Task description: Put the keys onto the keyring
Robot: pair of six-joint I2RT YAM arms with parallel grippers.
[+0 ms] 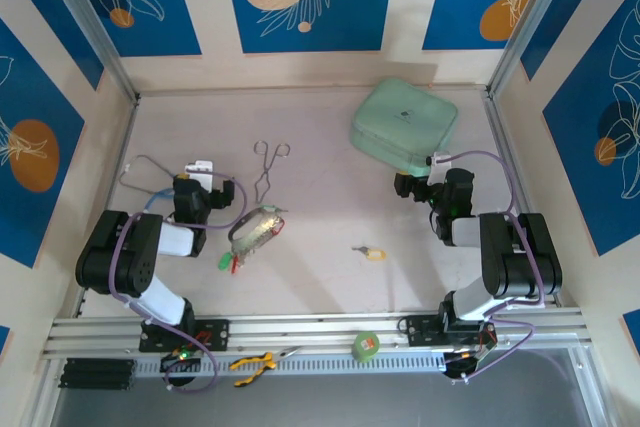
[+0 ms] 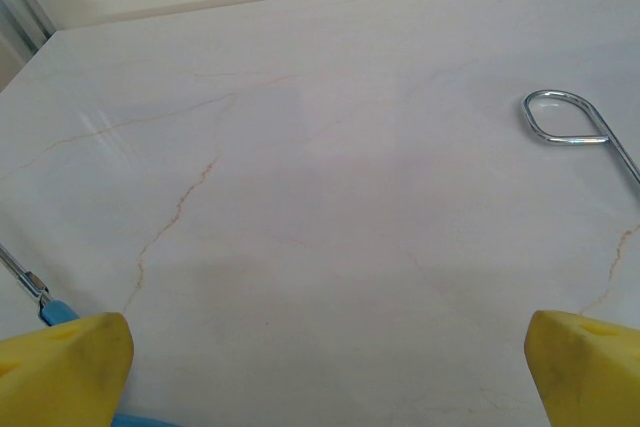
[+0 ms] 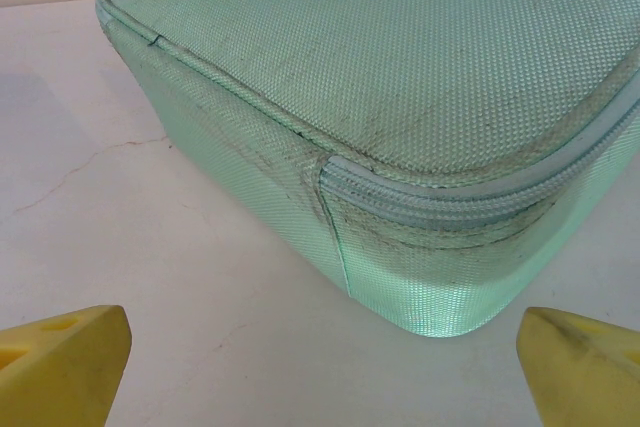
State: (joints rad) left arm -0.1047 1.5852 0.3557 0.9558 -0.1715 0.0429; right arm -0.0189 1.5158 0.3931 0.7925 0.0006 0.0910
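We see left gripper (image 2: 320, 372) and right gripper (image 3: 320, 372) wide apart, empty. The keyring (image 1: 250, 231), left of centre, is probably stiff, slippery wire. The yellow key (image 1: 372, 252), right of centre, seems light; we would pinch its plastic head.

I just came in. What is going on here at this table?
Two robot arms stand ready, and nothing is held yet. The left fingers are open over bare table near the forceps. The right fingers are open, facing the green case. The yellow key lies alone mid-table, not yet on the keyring, which lies near the left arm.
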